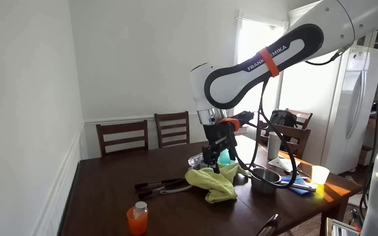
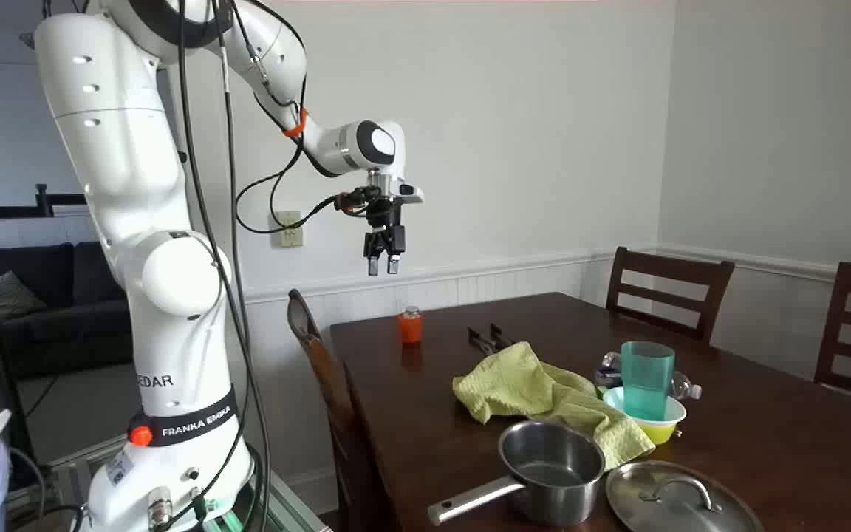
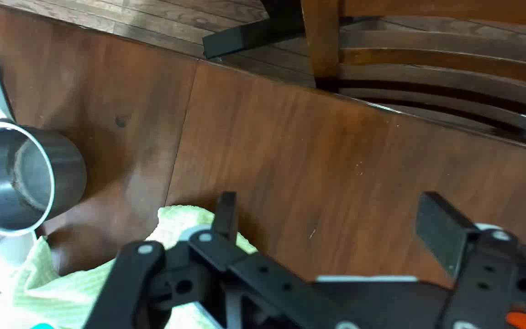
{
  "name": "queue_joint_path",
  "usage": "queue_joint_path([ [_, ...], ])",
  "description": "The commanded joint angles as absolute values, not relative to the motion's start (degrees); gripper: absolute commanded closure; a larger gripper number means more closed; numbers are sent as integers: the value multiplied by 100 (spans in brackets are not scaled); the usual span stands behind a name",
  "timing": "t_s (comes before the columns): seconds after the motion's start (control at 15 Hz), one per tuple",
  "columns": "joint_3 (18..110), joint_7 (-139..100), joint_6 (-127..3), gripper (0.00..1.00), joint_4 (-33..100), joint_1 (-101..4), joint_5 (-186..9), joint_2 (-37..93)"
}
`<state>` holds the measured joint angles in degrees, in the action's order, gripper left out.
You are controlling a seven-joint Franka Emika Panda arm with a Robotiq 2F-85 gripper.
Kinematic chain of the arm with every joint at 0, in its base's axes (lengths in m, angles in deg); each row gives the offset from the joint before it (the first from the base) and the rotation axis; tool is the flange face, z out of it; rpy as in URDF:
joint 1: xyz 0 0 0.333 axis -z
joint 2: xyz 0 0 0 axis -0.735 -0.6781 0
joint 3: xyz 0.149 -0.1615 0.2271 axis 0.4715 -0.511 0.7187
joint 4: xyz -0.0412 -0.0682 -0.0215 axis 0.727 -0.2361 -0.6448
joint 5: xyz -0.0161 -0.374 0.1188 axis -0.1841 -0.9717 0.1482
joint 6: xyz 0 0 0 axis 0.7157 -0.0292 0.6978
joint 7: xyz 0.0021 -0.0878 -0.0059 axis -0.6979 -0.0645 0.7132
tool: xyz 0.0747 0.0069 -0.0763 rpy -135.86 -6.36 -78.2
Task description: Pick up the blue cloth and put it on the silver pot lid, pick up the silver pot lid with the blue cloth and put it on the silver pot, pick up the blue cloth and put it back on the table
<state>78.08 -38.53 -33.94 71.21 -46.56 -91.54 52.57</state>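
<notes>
The blue cloth [image 1: 300,181] lies on the table [image 1: 103,196], I've got it in an exterior view, near the pale cup [image 1: 320,174], with the handle of the pot [image 1: 259,189] running across it; whether they touch, I can't tell. Over to my gripper [image 2: 383,268]: fingers [image 3: 443,233] spread wide, nothing held between them, hanging well above the table. Through the gap on the wrist view I'm getting brown wood, with the green towel [image 3: 76,292] showing behind one finger. Pot's upright, and here's the lid [image 2: 673,511] right beside it, handle up, near a corner of that towel. The towel sprawls across the middle, reaching close to the bowl [image 2: 662,432], which has a teal cup [image 2: 647,380] standing in it. A clear bottle [image 2: 682,387] lies just past that, utensils [image 1: 146,185] poke out beside the towel, and the orange cup [image 1: 137,226] sits well apart, a jar [image 1: 140,213] inside.
</notes>
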Motion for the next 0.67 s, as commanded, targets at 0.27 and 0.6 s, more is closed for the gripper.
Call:
queue_joint_path([
  [0.27, 7667, -3868, -3383, 0, 7113, -4800, -9173, 5252],
  [0.6, 7267, -3948, -3301, 0, 7260, -4551, -9075, 5330],
])
